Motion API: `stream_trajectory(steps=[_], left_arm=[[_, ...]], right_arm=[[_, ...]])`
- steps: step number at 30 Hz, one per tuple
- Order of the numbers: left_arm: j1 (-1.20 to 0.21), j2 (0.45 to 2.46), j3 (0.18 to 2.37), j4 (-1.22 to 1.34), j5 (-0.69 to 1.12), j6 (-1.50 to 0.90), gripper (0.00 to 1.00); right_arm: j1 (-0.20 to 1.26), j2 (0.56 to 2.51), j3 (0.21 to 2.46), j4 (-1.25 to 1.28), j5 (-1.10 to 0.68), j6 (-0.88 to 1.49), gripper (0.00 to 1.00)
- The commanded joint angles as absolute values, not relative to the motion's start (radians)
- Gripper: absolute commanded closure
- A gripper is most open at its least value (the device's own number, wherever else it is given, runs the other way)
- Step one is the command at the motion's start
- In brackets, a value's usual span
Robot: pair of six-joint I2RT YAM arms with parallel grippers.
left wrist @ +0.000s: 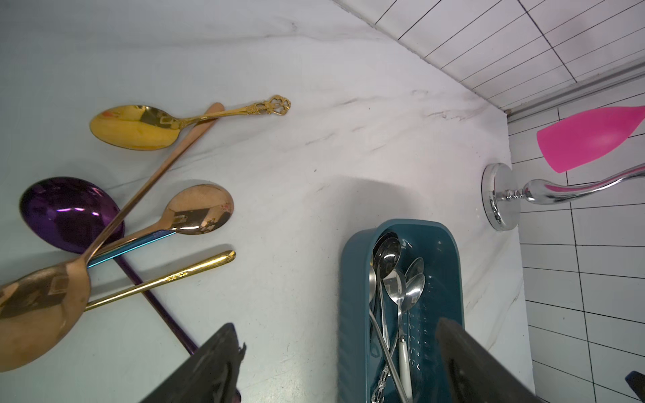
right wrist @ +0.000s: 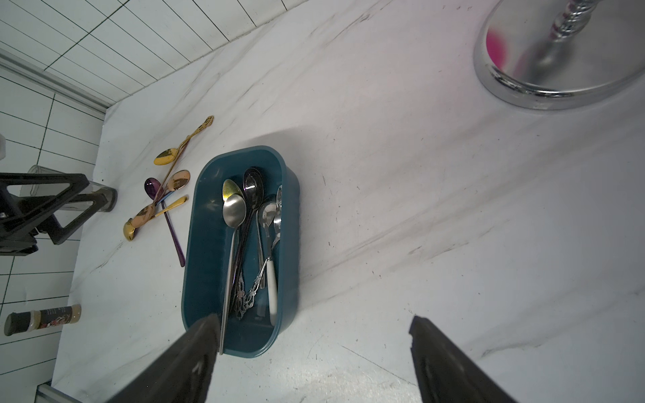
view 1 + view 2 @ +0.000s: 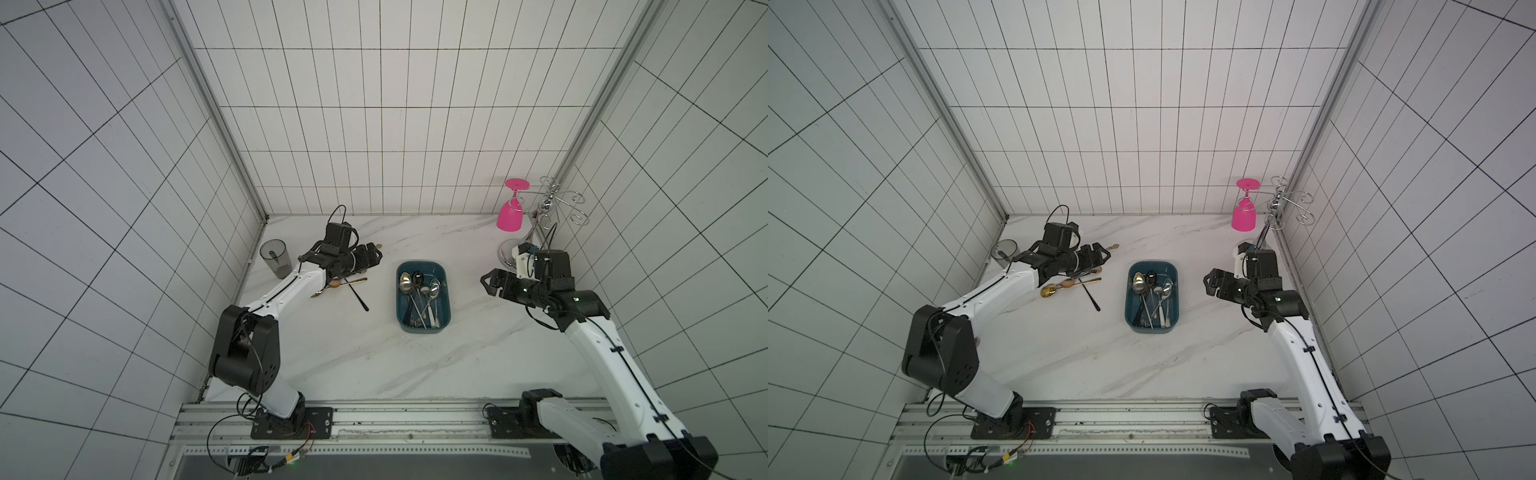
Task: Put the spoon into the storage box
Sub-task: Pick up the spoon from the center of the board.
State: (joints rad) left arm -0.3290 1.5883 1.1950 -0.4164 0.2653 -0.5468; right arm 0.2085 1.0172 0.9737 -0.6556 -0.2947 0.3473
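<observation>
Cup: a smoky, see-through cup stands upright in the far-left corner of the bench, by the wall.
My left end effector: my left end effector is released. Its fingers are spread wide with nothing between them. It hangs over the bench between the cup and the storage box, close to the loose spoons.
Loose spoons: 6 loose spoons lie crossed in a pile on the bench, left of the storage box and apart from it. 1 is gold with an ornate handle, 2 are rose-gold, 1 is purple, 1 is plain gold and 1 has a blue handle.
Storage box: the dark teal storage box sits mid-bench. It holds several silver spoons, 1 dark spoon and 1 with a white handle, their bowls toward the back wall.
My right end effector: my right end effector is released and empty. It is right of the storage box, apart from it, with its fingers pointing that way.
Rack: a chrome rack stands in the far-right corner, and a pink goblet hangs on it upside down.
</observation>
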Motion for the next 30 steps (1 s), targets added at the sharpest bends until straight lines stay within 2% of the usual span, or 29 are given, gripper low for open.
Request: stream_trajectory(steps=[1,6,11,17,22,30], left_arm=[[-0.321,1.551,1.232,-0.43,0.187,-0.333,0.09],[-0.302,1.558,1.308,-0.501,0.065,-0.062,0.07],[-0.271,1.586,1.368,-0.582,0.113,0.085,0.07],[-0.26,1.661,1.474,-0.698,0.073,0.224,0.08],[-0.213,1.75,1.59,-0.878,0.068,0.281,0.16],[-0.151,1.813,1.543,-0.969,0.046,0.36,0.27]], right_arm=[[0.199,1.023,0.978,-0.65,-0.303,0.325,0.11],[0.198,1.026,0.984,-0.658,-0.301,0.305,0.11],[0.198,1.031,0.986,-0.657,-0.306,0.298,0.11],[0.198,1.026,0.982,-0.657,-0.31,0.294,0.12],[0.199,1.021,0.979,-0.658,-0.307,0.29,0.12],[0.198,1.032,0.977,-0.652,-0.314,0.292,0.12]])
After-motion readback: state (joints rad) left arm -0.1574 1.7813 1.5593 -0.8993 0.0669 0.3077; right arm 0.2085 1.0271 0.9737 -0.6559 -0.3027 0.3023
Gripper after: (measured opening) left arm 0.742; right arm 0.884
